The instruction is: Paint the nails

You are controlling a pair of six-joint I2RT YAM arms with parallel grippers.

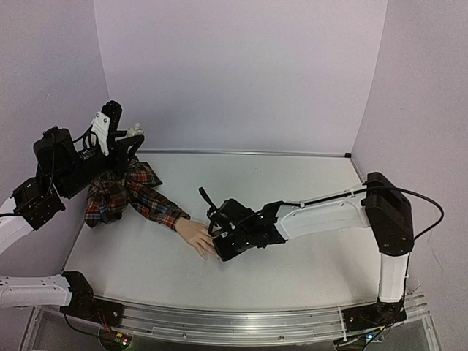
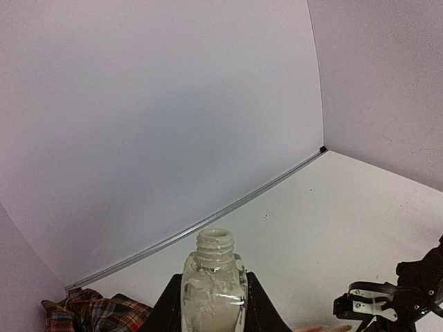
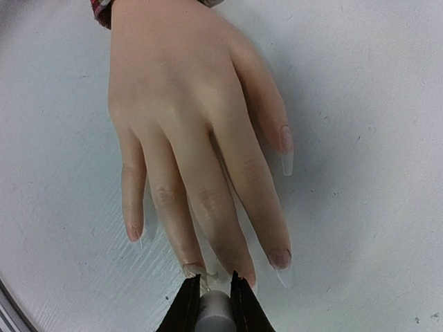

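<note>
A pale peach mannequin hand with a red plaid sleeve lies flat on the white table. Its long clear nails show in the right wrist view. My right gripper is shut on a grey brush cap, right at the tips of the middle fingers; the brush tip is hidden. In the top view it is at the fingertips. My left gripper is shut on an open small white bottle, held upright at the far left above the sleeve.
Lilac walls close the back and both sides. A metal rail runs along the table's near edge. The right arm stretches across the table's middle.
</note>
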